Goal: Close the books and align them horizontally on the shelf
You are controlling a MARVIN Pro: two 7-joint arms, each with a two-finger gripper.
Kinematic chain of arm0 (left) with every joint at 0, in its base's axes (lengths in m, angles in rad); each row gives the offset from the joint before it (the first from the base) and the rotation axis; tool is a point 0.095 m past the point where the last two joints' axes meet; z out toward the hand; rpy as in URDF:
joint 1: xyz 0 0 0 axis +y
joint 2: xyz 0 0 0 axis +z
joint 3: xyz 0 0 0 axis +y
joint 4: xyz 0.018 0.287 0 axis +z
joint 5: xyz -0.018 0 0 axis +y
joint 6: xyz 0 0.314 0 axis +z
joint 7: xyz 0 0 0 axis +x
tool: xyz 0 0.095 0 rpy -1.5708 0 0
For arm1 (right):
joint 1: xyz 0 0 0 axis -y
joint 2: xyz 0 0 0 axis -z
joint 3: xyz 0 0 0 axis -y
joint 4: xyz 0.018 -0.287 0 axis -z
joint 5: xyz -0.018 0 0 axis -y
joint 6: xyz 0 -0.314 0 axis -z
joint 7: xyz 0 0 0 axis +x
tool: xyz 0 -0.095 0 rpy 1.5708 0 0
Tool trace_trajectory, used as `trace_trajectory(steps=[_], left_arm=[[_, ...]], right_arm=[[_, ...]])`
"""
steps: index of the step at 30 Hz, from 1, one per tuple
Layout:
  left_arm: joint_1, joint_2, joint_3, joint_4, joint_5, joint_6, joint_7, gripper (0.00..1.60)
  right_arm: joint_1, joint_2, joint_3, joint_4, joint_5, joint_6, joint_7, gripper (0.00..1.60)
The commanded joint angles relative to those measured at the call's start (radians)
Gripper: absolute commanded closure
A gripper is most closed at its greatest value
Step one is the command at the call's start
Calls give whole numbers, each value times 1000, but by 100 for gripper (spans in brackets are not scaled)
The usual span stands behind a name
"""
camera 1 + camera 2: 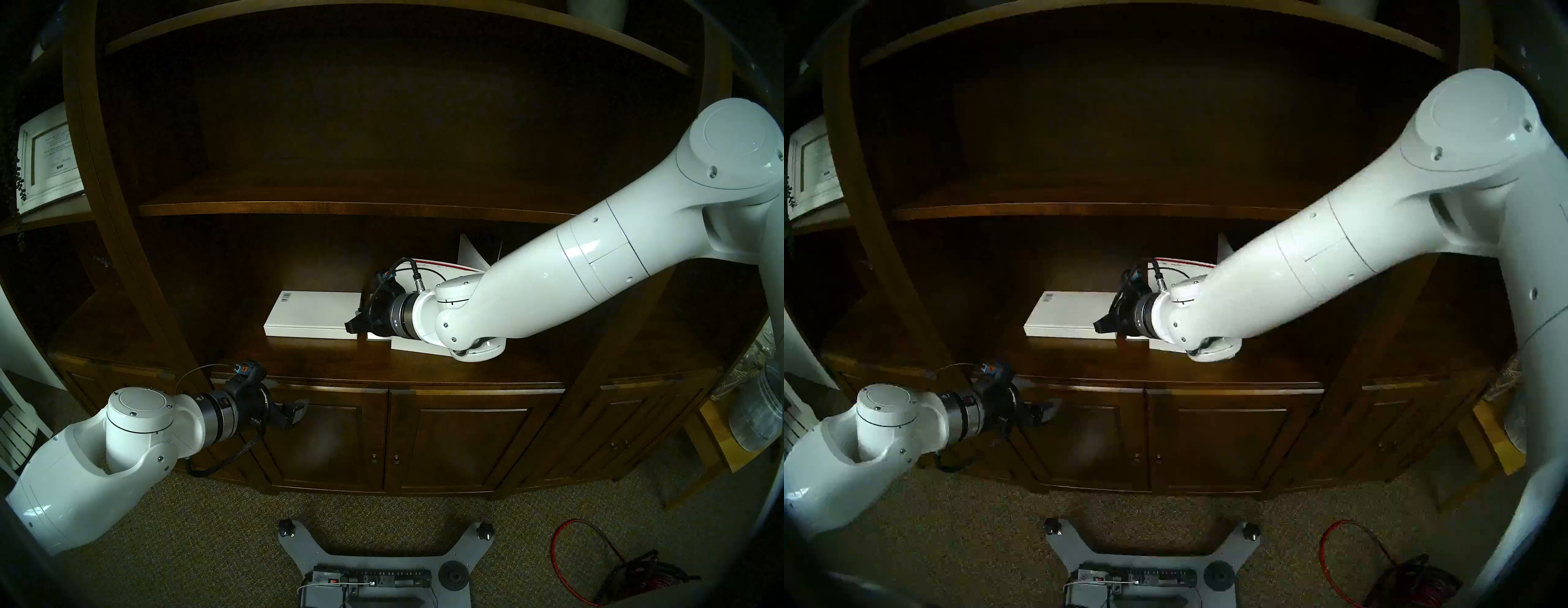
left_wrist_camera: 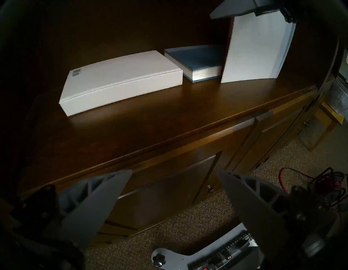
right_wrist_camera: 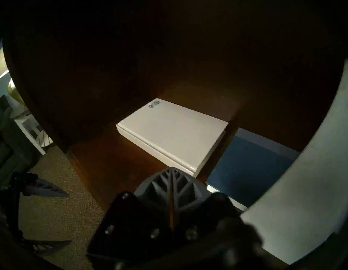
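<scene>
The right gripper (image 1: 354, 327) (fingers pressed together, holding nothing) hovers beside the larger white book's (image 2: 252, 51) raised cover. A careless push could knock it onto the blue book (image 2: 195, 60).

Books (image 2: 122, 79) side by side (on shelf (image 2: 169, 116))

Dim room, dark wood bookcase (image 1: 382, 127) w/ cabinet doors (image 1: 458, 441), speckled brown carpet (image 1: 212, 543)
</scene>
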Motion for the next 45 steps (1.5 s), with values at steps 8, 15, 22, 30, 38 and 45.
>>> trace_trajectory(steps=[8,15,22,30,38,45], left_arm=[[-15,-1,-15,-16,-1,-10,1,0],[-15,-1,-15,-16,-1,-10,1,0],[-15,-1,-15,-16,-1,-10,1,0],[-15,-1,-15,-16,-1,-10,1,0],[-15,-1,-15,-16,-1,-10,1,0],[-15,-1,-15,-16,-1,-10,1,0]], right_arm=[[46,0,5,-9,-5,-37,-61,160],[43,-9,3,-4,-7,-44,-93,160],[35,-18,6,11,11,-33,-136,160],[31,-40,6,31,75,11,-220,160],[35,-40,2,43,102,29,-242,160],[38,-50,-3,51,116,36,-266,160]])
